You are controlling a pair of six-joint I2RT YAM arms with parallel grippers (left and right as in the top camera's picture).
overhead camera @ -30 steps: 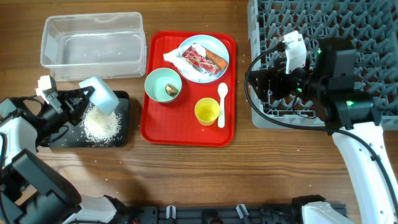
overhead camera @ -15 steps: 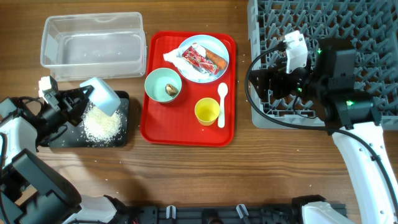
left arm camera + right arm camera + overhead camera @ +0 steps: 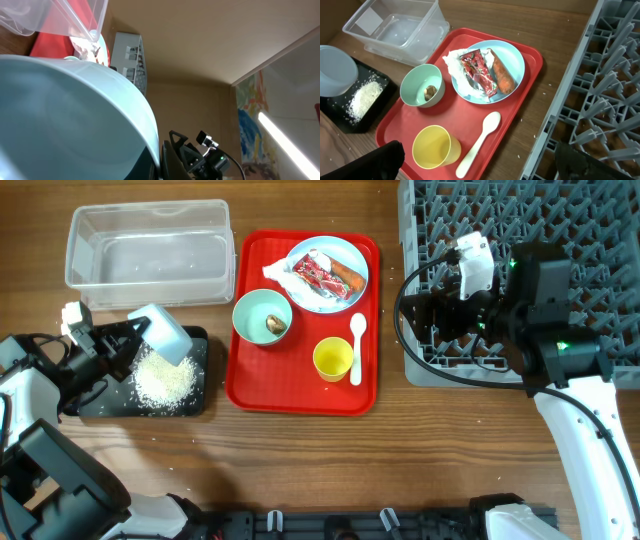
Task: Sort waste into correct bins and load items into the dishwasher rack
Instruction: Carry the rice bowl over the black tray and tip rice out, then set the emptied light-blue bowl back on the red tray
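My left gripper point(image 3: 135, 338) is shut on a light blue bowl point(image 3: 160, 333) and holds it tipped over the black tray point(image 3: 195, 402), where white rice point(image 3: 165, 382) lies in a heap. The bowl fills the lower left of the left wrist view point(image 3: 65, 115). The red tray point(image 3: 300, 395) carries a pale green bowl point(image 3: 262, 318) with a brown scrap point(image 3: 275, 324), a yellow cup point(image 3: 333, 360), a white spoon point(image 3: 357, 347) and a light blue plate point(image 3: 327, 273) with tissue point(image 3: 278, 272), red wrapper point(image 3: 316, 275) and an orange piece point(image 3: 347, 276). My right gripper point(image 3: 480, 162) is open and empty above the grey rack's point(image 3: 520, 240) left edge.
The clear tub point(image 3: 148, 255) stands empty at the back left, behind the black tray. A few rice grains lie scattered on the wooden table between the red tray and the rack.
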